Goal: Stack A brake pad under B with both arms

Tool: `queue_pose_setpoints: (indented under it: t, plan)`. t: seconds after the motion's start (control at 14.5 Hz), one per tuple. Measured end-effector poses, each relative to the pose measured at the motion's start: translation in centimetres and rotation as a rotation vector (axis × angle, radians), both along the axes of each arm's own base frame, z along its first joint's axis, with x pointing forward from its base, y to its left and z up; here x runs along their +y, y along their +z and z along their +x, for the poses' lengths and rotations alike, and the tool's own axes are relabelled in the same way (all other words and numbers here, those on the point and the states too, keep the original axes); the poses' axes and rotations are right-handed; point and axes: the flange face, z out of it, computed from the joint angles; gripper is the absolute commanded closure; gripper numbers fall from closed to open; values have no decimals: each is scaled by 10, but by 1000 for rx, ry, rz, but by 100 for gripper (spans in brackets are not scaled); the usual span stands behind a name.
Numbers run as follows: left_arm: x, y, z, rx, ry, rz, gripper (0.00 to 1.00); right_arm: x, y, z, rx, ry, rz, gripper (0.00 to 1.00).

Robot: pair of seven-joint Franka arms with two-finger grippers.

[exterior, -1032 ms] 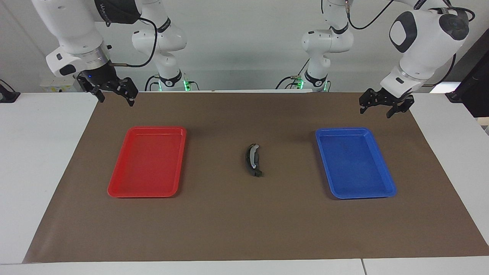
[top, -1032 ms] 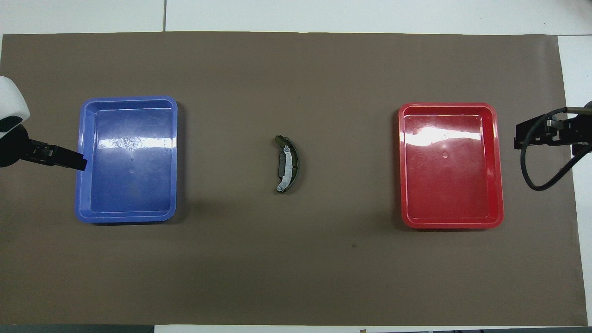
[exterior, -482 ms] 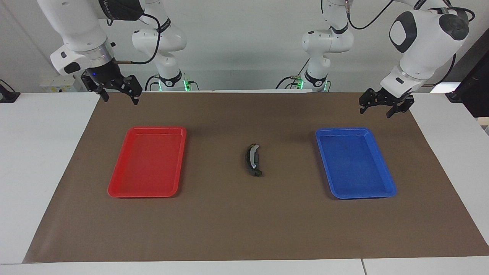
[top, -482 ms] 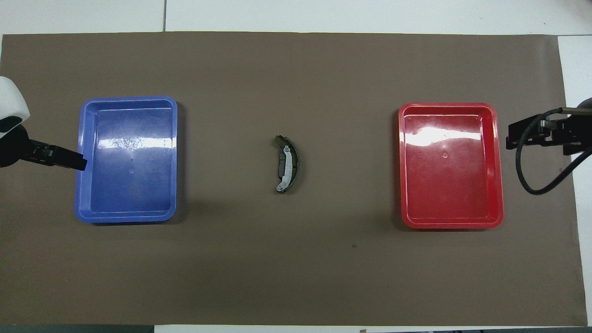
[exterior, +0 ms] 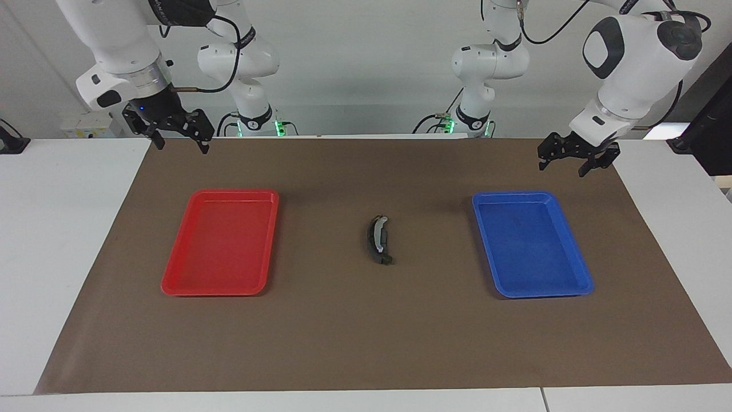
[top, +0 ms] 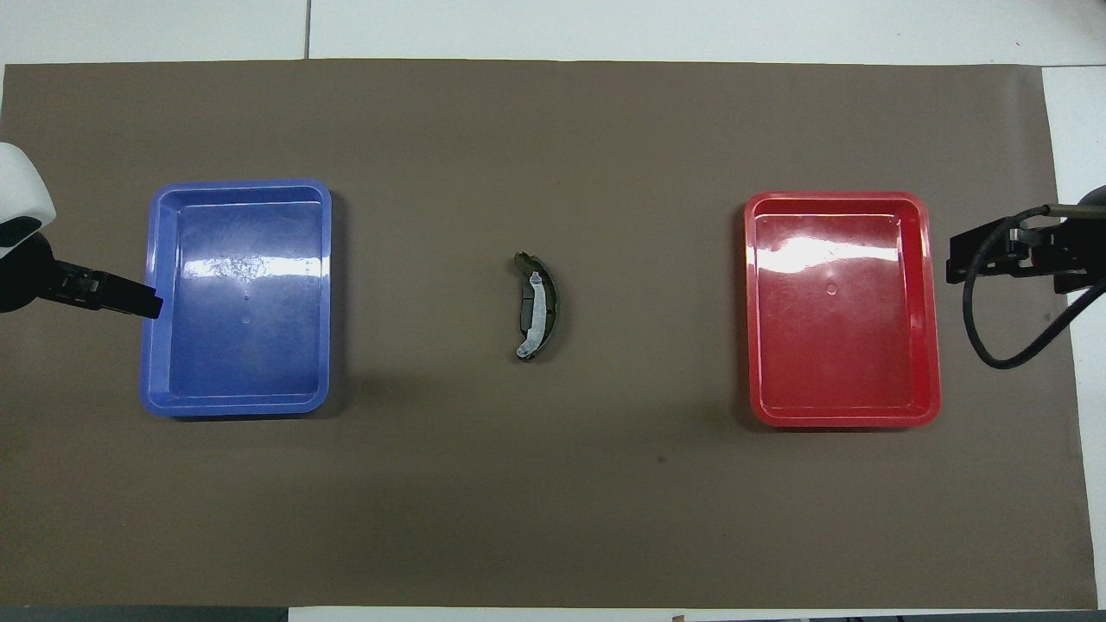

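Observation:
B, the long black crescent brake shoe with a silvery strip, lies on the brown mat midway between the two trays; it also shows in the overhead view. A short dark-grey piece, the A brake pad, shows at the crescent's inner curve, touching it and partly covered by it. My right gripper hangs open and empty above the mat's edge by the robots, at the red tray's end. My left gripper hangs open and empty above the mat by the blue tray's corner. Neither gripper is near the brake parts.
An empty red tray lies toward the right arm's end of the table and an empty blue tray toward the left arm's end. The brown mat covers most of the white table.
My right gripper has risen a little and shifted slightly toward the table's middle. The left arm, the brake parts and the trays have not moved.

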Motion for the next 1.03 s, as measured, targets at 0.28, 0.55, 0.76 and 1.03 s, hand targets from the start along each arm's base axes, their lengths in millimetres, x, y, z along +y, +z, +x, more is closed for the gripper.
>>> queue_pose_setpoints:
  t: [0.28, 0.55, 0.76, 1.03]
  plan:
    - [0, 0, 0, 0, 0, 0, 0, 7, 0, 0, -1, 14, -5, 0]
    - [0, 0, 0, 0, 0, 0, 0, 3, 0, 0, 0, 10, -5, 0]
    - [0, 0, 0, 0, 0, 0, 0, 3, 0, 0, 1, 24, -4, 0]
    - [0, 0, 0, 0, 0, 0, 0, 2, 0, 0, 1, 24, -4, 0]
